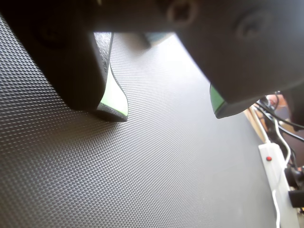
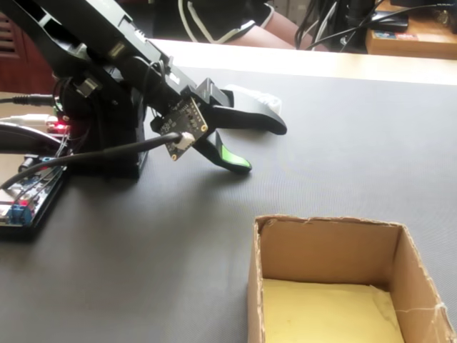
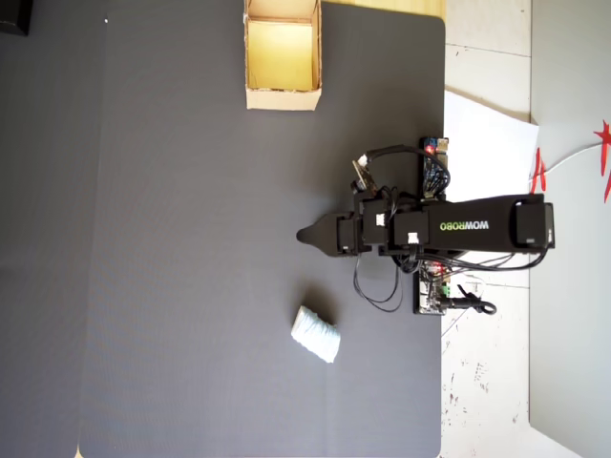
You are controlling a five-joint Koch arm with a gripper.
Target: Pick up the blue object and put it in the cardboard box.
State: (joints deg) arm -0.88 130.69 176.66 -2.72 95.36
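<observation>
The blue object [image 3: 316, 334], a small pale whitish-blue roll, lies on the black mat in the overhead view, below and a little right of my gripper [image 3: 304, 235]. The fixed view shows only part of the blue object [image 2: 260, 98] behind the upper jaw. My gripper [image 2: 260, 147] hangs low over the mat, open, with nothing between the green-padded jaws. In the wrist view the gripper [image 1: 168, 113] frames only bare mat. The cardboard box [image 3: 282, 98] stands at the mat's top edge, far from the gripper. In the fixed view the cardboard box [image 2: 328, 223] sits near the camera, its yellowish floor bare.
The arm's base and a circuit board [image 3: 434, 286] with loose cables sit at the mat's right edge. A white power strip [image 1: 273, 166] lies off the mat in the wrist view. A person [image 2: 228, 21] sits behind the table's far edge.
</observation>
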